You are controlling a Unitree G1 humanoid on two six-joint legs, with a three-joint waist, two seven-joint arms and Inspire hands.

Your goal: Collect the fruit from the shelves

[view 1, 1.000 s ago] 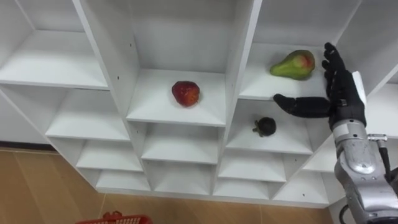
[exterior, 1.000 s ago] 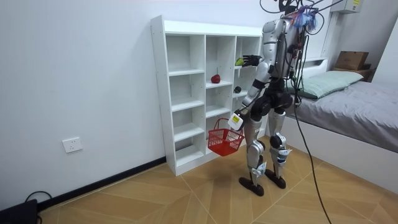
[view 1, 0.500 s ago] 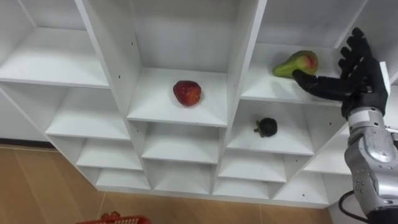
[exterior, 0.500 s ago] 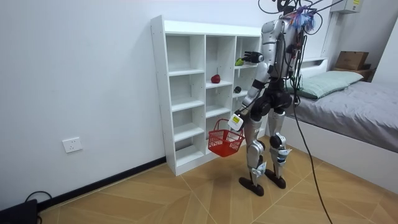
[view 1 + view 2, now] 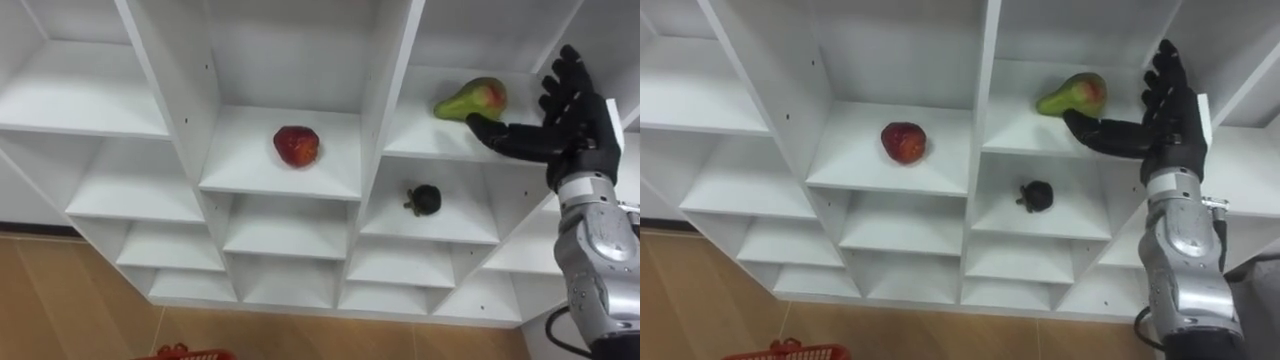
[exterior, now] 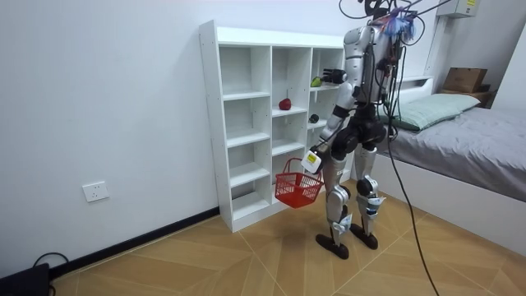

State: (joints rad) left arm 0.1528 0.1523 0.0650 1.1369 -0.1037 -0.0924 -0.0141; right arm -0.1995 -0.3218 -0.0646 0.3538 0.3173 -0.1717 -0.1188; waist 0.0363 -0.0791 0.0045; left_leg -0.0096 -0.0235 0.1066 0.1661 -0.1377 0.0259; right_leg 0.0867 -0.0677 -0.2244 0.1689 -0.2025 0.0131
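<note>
A green pear with a red blush [image 5: 473, 99] [image 5: 1073, 94] lies on the upper right shelf of the white closet [image 5: 390, 70]. My right hand [image 5: 565, 110] [image 5: 1165, 105] is open just right of it, thumb stretched toward the pear's base, fingers raised and apart from the fruit. A red apple [image 5: 296, 145] sits on the middle shelf. One shelf below the pear rests a small dark fruit [image 5: 424, 199]. In the room view my left hand [image 6: 311, 159] hangs low, shut on the handle of a red basket [image 6: 297, 186].
I stand facing the white closet [image 6: 263, 123] on a wood floor. A bed [image 6: 468, 140] lies behind me at the room view's right. The red basket's rim [image 5: 185, 353] shows at the bottom of the eye view.
My right hand has risen slightly at the pear's shelf and moved in beside the pear. The view has shifted slightly.
</note>
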